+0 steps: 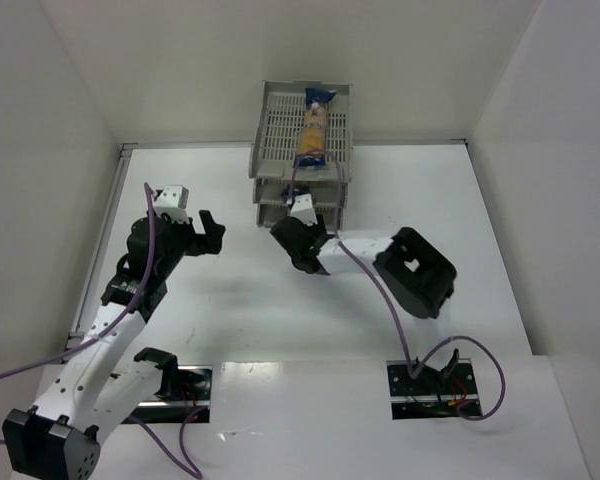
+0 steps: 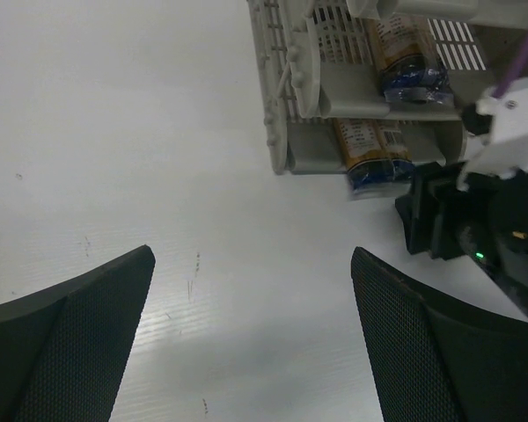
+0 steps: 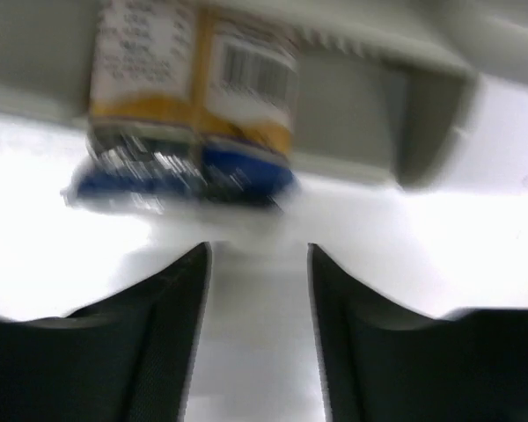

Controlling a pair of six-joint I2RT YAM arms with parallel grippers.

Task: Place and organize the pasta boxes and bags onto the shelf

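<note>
Grey shelf [image 1: 280, 125] holds the packet [image 3: 194, 97] lowest; my right claw [image 3: 257, 259], part-open and empty, must back straight out.

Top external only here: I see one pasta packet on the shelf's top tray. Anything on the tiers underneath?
Observer: Yes, left wrist view: a middle-tier packet and a bottom-tier packet in the shelf.
Operator: Bottom one fully in?
Observer: No, its dark blue end sticks out past the tray front.
Operator: Is it gripped?
Observer: No. Right wrist view: right gripper jaws apart, nothing between them, that end just ahead.
</note>
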